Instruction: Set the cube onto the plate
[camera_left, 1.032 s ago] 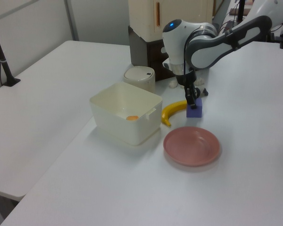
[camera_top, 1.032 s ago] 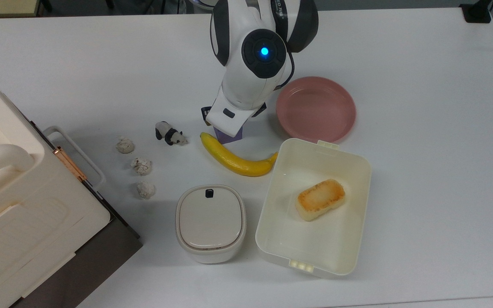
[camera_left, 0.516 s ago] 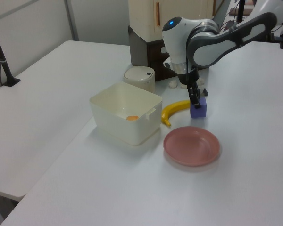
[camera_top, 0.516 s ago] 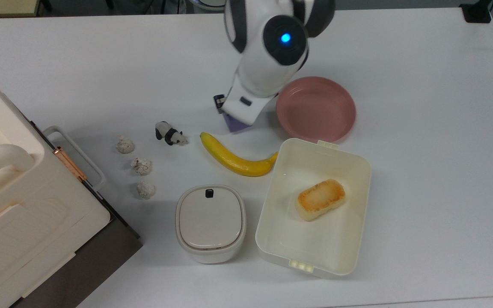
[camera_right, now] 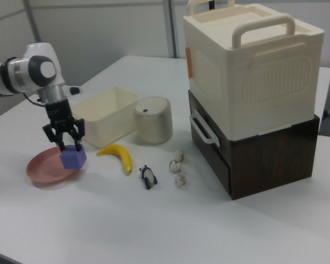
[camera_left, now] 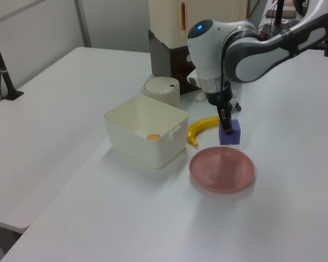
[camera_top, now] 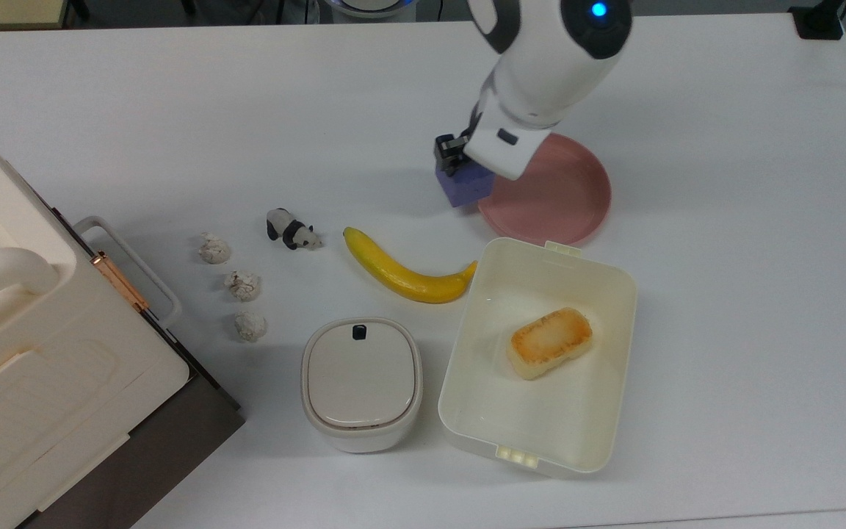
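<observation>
The purple-blue cube (camera_top: 462,185) (camera_left: 230,132) (camera_right: 73,158) hangs just above the table, held from above by my gripper (camera_top: 460,163) (camera_left: 226,121) (camera_right: 70,144), which is shut on it. In the top view the cube overlaps the left rim of the pink plate (camera_top: 551,197). The right view shows it over the near-right edge of the plate (camera_right: 44,168). In the left view it is behind the plate (camera_left: 222,169), toward the far side. The plate holds nothing.
A banana (camera_top: 402,268) lies in the top view's middle, below-left of the cube. A cream container (camera_top: 540,360) with a toasted bread piece (camera_top: 549,342) sits below the plate. A lidded pot (camera_top: 361,382), a panda figure (camera_top: 291,229), three grey lumps (camera_top: 241,285) and a large cream box (camera_top: 34,353) stand on the top view's left.
The arm has carried the cube away from the banana, toward the top view's upper right, up to the plate's rim. The cube has lifted off the table.
</observation>
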Controlling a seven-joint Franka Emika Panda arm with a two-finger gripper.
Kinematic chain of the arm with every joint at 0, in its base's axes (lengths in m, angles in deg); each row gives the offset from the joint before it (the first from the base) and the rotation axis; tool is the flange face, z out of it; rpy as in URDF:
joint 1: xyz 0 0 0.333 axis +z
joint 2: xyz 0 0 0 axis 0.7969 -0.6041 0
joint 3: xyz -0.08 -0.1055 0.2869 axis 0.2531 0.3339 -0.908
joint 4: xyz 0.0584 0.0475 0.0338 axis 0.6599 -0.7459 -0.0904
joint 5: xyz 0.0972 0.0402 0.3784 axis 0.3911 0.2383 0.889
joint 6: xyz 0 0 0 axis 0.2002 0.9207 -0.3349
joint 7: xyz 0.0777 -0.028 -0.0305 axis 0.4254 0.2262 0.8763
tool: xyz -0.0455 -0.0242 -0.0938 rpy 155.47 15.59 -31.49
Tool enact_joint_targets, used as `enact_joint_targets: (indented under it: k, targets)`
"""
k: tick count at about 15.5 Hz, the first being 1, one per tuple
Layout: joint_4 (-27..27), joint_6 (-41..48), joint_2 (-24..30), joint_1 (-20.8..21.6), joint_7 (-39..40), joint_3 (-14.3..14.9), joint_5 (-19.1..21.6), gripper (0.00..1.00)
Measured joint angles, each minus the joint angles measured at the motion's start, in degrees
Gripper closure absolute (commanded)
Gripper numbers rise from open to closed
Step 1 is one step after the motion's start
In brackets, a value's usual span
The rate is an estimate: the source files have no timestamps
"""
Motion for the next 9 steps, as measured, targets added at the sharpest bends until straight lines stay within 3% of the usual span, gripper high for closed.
enact_joint_targets:
  k: [2, 4, 9]
  targets:
    - [0.0, 0.0, -0.2, 2.3, -3.6, 0.0, 0.5, 0.30]
    - [0.0, -1.5, -0.3, 4.9, -7.9, 0.0, 1.4, 0.03]
    - [0.1, -3.2, -0.3, 6.7, -14.7, 0.0, 1.7, 0.00]
